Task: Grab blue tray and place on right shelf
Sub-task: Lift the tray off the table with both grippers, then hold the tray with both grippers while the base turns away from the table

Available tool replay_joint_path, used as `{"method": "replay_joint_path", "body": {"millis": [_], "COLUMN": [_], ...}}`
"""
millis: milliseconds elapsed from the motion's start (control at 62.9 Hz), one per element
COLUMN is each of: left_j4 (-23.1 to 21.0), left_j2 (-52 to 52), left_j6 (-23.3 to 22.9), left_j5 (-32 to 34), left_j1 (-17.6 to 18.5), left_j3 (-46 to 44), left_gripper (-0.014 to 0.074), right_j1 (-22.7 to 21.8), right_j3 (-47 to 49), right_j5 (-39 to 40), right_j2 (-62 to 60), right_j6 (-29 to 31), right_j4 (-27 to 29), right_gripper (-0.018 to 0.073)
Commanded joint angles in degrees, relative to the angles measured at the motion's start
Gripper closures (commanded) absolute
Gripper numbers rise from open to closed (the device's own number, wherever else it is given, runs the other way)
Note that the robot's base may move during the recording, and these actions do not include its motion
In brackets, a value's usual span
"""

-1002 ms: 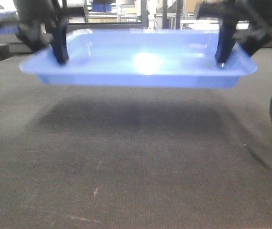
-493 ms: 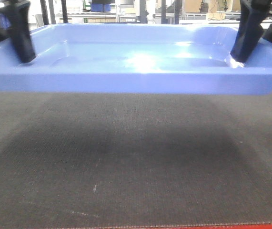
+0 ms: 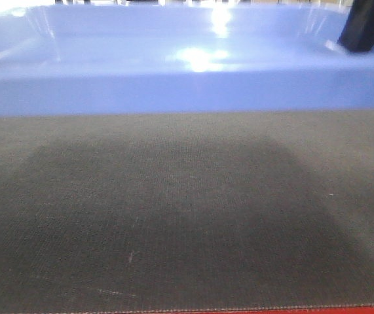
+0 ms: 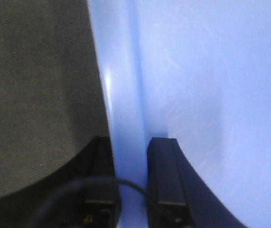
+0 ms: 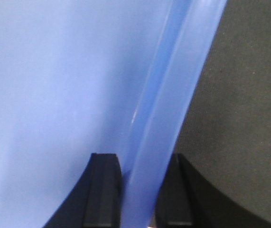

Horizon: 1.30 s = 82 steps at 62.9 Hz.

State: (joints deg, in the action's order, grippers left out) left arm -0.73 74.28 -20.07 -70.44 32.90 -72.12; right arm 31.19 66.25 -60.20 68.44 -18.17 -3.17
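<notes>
The blue tray (image 3: 187, 85) hangs above the table, held level and very close to the front camera, so it fills the top of that view. My left gripper (image 4: 130, 142) is shut on the tray's left rim, one finger (image 4: 163, 171) inside and one outside. At the opposite end, my right gripper (image 5: 140, 159) is shut on the right rim in the same way. In the front view only a dark finger (image 3: 367, 26) shows at the top right, and a sliver of another at the far left. The right shelf is out of view.
A dark grey woven mat (image 3: 187, 216) covers the table under the tray, with the tray's shadow on it. A thin red table edge (image 3: 252, 311) runs along the bottom of the front view. The tray hides the room behind.
Both grippers have carried the tray toward the front camera. It now looks much larger, spans the full width and blocks the background seen earlier.
</notes>
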Motion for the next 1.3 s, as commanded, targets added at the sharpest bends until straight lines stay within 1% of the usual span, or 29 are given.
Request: {"method": "replay_joint_path", "body": {"millis": [0,48,159,350,525,1288], "left_j4": [0.73,0.73,0.73,0.73,0.73,0.73], "left_j2": [-3.17,-4.09,-6.38,-7.47,-7.47,-7.47], "left_j6": [1.75,0.55,-0.67,-0.67,-0.67,-0.67], "left_j5": [-2.94,-3.02,-3.02,-2.83,-0.12,-0.34], "left_j1": [1.97,2.48,3.55,3.77,3.77,3.77], "left_j3": [-1.22,-1.22,-1.32,-2.85,-3.7,-3.7], "left_gripper": [0.0644,0.0644,0.0644,0.0645,0.0645,0.0645], "right_j1": [0.93,0.93,0.93,0.93,0.93,0.88], "right_j3": [1.85,1.85,1.85,1.85,1.85,1.85], "right_j5": [3.28,3.15,3.21,3.16,3.23,3.12], "right_j2": [-4.24,-5.83,-9.05,-11.08,-11.02,-11.02], "right_j6": [2.62,2.62,2.62,2.62,2.62,2.62], "right_j4": [-0.24,-0.19,-0.19,-0.19,-0.19,-0.19], "right_gripper": [0.0503,0.0503,0.0503,0.0503,0.0503,0.0504]}}
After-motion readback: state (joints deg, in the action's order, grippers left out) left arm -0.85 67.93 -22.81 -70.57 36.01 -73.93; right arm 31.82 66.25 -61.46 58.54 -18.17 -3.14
